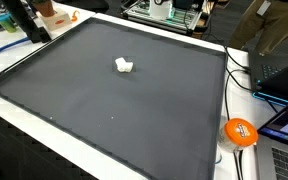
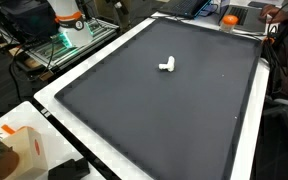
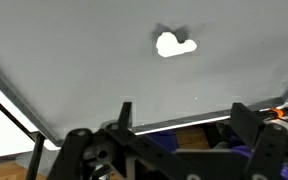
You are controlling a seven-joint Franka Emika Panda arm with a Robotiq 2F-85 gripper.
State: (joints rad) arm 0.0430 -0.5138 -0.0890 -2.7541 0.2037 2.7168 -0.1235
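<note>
Mia: One little white thing (image 1: 124, 66) lies on the big dark mat (image 1: 74, 110). Do you see it?

Ben: Yes. It sits near the middle of the mat, all by itself. In both exterior views it is well away from every edge.

Mia: Where is the gripper?

Ben: The wrist view shows the gripper (image 3: 184, 112) at the bottom of the picture. Its two black fingers (image 3: 125, 112) stand wide apart and hold nothing.

Mia: Does it touch the white thing?

Ben: No. The white thing is out ahead of the fingers, well apart from them, with bare mat in between.

Mia: What else do you see?

Ben: An orange round thing (image 1: 240, 132) lies off the mat, near one corner. The mat rests on a white table (image 1: 14, 130).
</note>
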